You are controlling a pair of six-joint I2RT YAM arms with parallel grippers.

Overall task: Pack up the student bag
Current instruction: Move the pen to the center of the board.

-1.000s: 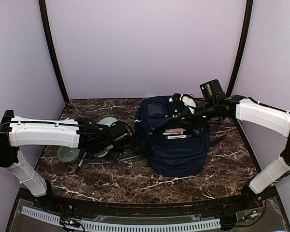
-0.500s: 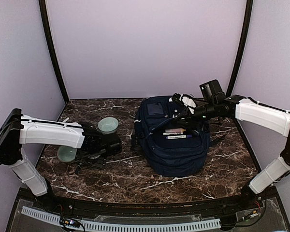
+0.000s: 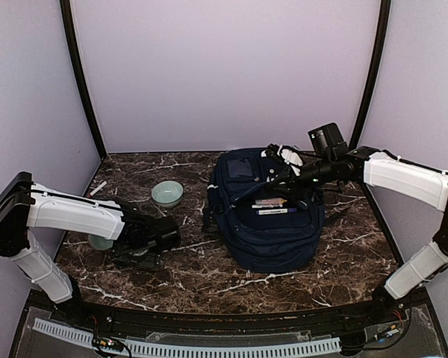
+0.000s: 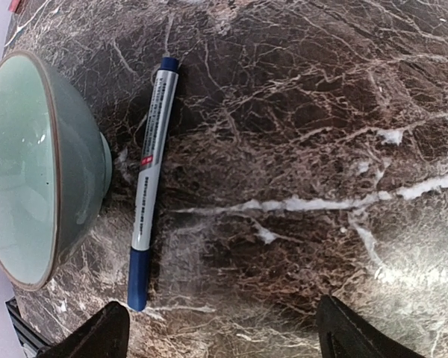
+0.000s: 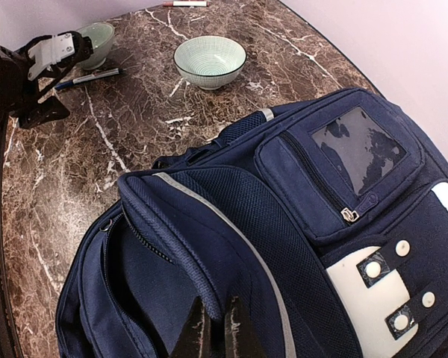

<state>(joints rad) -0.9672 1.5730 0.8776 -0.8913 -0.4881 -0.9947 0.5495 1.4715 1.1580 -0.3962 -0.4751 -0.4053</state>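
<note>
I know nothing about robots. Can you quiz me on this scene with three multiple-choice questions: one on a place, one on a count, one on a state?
1. The blue-and-silver pen near the left gripper lies: A in a bowl; B on the dark marble table beside the pale green ceramic bowl; C in the gripper.
2. Bowls left of the navy-blue fabric backpack: A one; B two; C four.
3. The left gripper is: A open, empty; B shut on the pen; C shut on a bowl.
Answers: B, it rests on marble by the bowl; B, the green one plus a pale striped bowl; A, its fingers stand apart with nothing between.
</note>
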